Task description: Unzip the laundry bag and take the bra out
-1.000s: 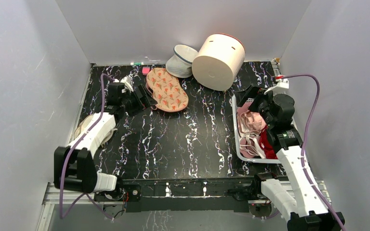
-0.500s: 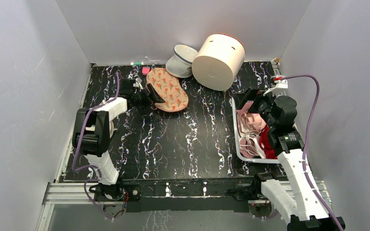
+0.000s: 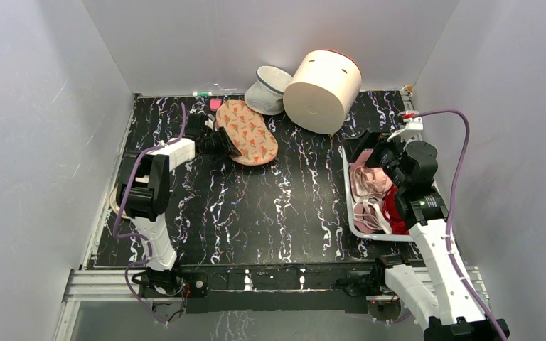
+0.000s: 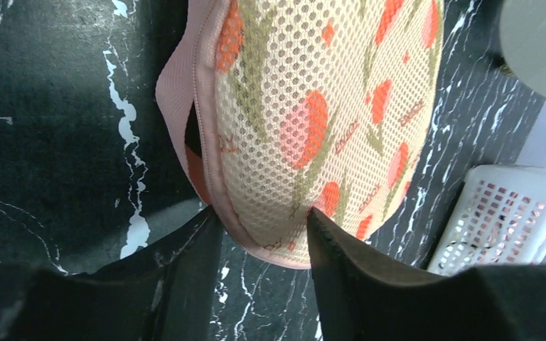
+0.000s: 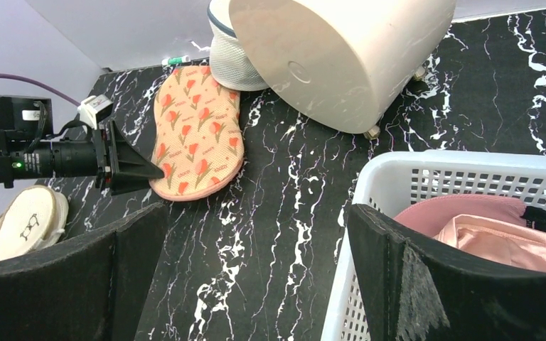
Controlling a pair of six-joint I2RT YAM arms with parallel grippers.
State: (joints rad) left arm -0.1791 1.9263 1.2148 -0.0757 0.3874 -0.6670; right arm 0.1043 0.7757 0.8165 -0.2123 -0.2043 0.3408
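Note:
The laundry bag [image 3: 247, 133], a peach-orange printed pouch with pink zip edging, lies flat at the back of the table. My left gripper [image 3: 218, 143] is at its near-left end. In the left wrist view that rounded mesh end [image 4: 313, 106] sits between the jaws, and my left gripper [image 4: 261, 213] is closing on it, both fingertips [image 4: 210, 217] at the fabric. The zip edging gapes slightly on the left side. The bra is hidden. My right gripper [image 3: 370, 145] hangs open over the basket's far-left corner, and in its own view the right gripper [image 5: 256, 213] holds nothing; the bag [image 5: 195, 135] lies well ahead.
A white slotted basket [image 3: 347, 192] at the right holds pink satin and dark red garments. A big cream cylinder [image 3: 323, 82] lies tipped at the back, a white mesh pouch [image 3: 269, 89] beside it. A round cream pouch [image 5: 25, 220] lies by the left wall.
My left arm swung forward to the bag's left end and its jaws have partly closed from wide open around the fabric. The right arm and the bag have barely moved.

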